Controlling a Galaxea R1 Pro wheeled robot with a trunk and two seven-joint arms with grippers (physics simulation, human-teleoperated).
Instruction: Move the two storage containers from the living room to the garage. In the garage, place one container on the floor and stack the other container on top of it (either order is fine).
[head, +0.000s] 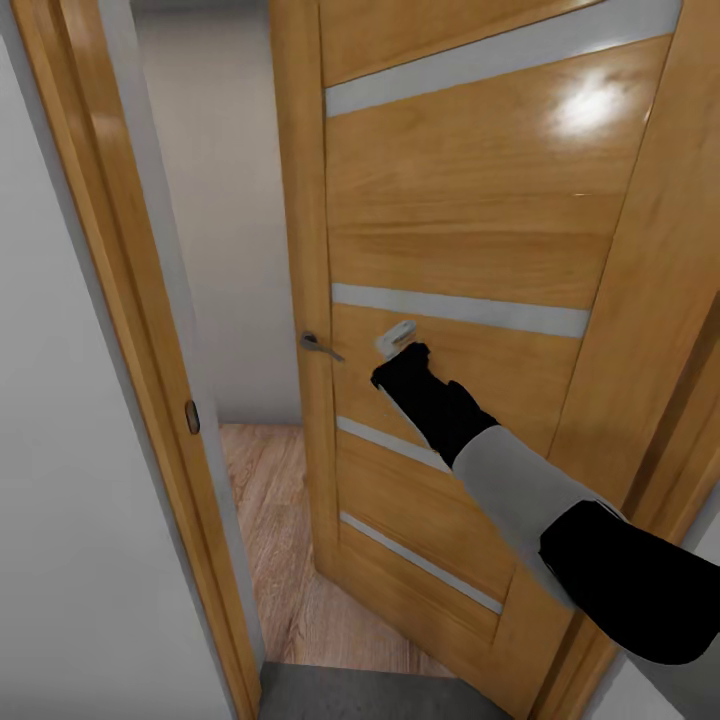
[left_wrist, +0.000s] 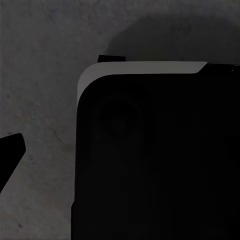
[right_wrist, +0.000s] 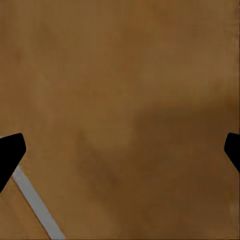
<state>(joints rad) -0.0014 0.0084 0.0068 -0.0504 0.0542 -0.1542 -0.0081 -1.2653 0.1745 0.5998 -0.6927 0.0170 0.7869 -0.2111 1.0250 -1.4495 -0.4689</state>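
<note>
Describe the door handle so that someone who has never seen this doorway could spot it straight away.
Start at the orange-brown wooden door, which stands ajar and bears pale frosted strips. Follow its free edge, beside the gap onto the wood plank floor, to about mid-height. There sits the door handle: a small dark metal lever, the door's only metal fitting, beside the right tool.

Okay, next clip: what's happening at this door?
The robot faces an orange-brown wooden door that stands partly open, with light wood plank floor visible through the gap. Its right arm reaches out to the door panel, the right claw close against the wood beside the handle. In the right wrist view its fingers are spread wide, holding nothing. No containers are being carried.
</note>
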